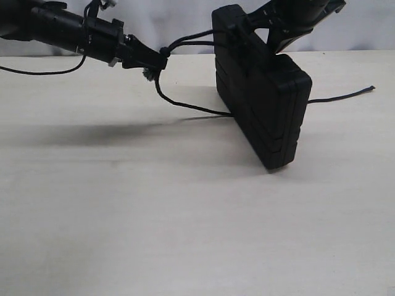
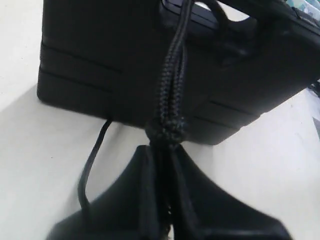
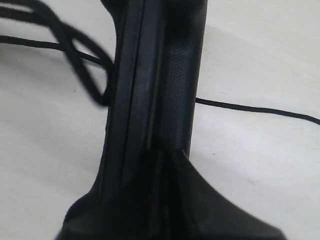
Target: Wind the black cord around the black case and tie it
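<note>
The black case (image 1: 265,105) stands on one long edge on the table, tilted. My right gripper (image 1: 279,44) comes down from the top right and is shut on the case's upper edge; in the right wrist view the case (image 3: 155,75) rises straight out of the right gripper (image 3: 172,160). Left of the case, above the table, my left gripper (image 1: 159,60) is shut on the knotted end of the black cord (image 1: 191,106). Two strands curve slackly from the knot to the case top. Another strand drops under the case and trails out on its right. In the left wrist view the cord (image 2: 172,75) leads from the left gripper (image 2: 162,150) to the case (image 2: 100,60).
The pale table (image 1: 185,216) stretches wide in front of the case. A glossy arm cable (image 1: 43,72) hangs below the left arm at the far left. The cord's loose end (image 1: 369,89) lies near the right edge. The table's far edge (image 1: 345,53) runs just behind the case.
</note>
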Controlling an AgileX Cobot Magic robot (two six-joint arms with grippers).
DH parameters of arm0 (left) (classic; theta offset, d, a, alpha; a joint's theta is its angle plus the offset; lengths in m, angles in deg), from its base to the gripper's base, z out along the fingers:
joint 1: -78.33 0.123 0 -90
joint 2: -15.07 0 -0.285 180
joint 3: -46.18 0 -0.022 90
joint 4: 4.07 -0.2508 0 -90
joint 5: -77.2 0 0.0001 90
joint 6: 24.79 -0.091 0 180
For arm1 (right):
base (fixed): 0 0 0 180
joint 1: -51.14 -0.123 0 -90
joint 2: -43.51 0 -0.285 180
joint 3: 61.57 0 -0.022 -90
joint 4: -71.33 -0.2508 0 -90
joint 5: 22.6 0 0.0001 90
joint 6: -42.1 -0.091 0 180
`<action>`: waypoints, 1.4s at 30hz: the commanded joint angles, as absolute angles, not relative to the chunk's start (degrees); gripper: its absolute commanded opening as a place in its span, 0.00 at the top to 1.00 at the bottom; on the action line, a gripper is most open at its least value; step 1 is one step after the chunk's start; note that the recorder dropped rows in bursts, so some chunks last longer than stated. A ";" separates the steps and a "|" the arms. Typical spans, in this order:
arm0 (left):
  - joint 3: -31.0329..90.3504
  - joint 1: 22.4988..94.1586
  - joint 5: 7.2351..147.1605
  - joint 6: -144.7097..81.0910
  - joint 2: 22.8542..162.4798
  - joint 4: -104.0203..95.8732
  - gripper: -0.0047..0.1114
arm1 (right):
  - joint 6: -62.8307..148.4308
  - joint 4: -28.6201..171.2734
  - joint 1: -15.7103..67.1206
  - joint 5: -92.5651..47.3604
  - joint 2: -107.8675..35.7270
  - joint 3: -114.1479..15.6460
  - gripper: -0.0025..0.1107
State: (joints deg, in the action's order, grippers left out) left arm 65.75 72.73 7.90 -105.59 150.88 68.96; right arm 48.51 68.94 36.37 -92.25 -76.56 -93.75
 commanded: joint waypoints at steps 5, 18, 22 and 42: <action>65.69 70.18 7.24 -101.06 150.39 66.43 0.96 | 48.86 68.96 36.38 -92.57 -76.34 -93.57 0.94; 65.69 65.60 7.90 -99.18 150.39 54.29 0.96 | 48.86 68.96 36.38 -92.57 -76.34 -93.57 0.94; 65.69 64.20 10.63 -98.56 150.39 48.32 0.96 | 48.86 68.96 36.38 -92.57 -76.34 -93.57 0.94; 65.69 56.51 30.75 -96.28 146.83 41.39 0.96 | 48.86 68.96 36.38 -92.57 -76.34 -93.57 0.94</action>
State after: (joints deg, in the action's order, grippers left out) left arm 65.75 56.95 29.15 -96.75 148.60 41.15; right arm 48.51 68.94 36.37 -92.35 -76.56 -93.75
